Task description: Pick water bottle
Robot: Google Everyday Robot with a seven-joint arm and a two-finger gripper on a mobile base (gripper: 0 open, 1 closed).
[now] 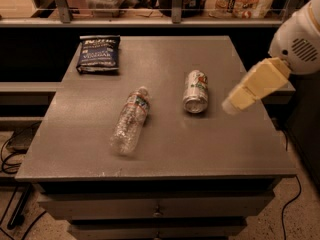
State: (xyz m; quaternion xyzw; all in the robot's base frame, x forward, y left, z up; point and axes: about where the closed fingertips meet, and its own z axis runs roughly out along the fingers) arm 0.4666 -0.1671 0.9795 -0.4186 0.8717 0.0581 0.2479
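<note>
The grey surface (pixel 240 149) has the gripper (pixel 233 104) above its right side; I cannot tell how its jaws stand. A chip bag (pixel 98 54) lies far left. The water bottle (pixel 131 120) lies on its side left of centre, apart from the silver can (pixel 196 91).

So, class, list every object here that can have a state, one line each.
water bottle: lying on its side, cap on, not held.
drink can: lying on its side.
chip bag: lying flat.
gripper: in the air right of the drink can, away from the water bottle.
drawer: shut.
</note>
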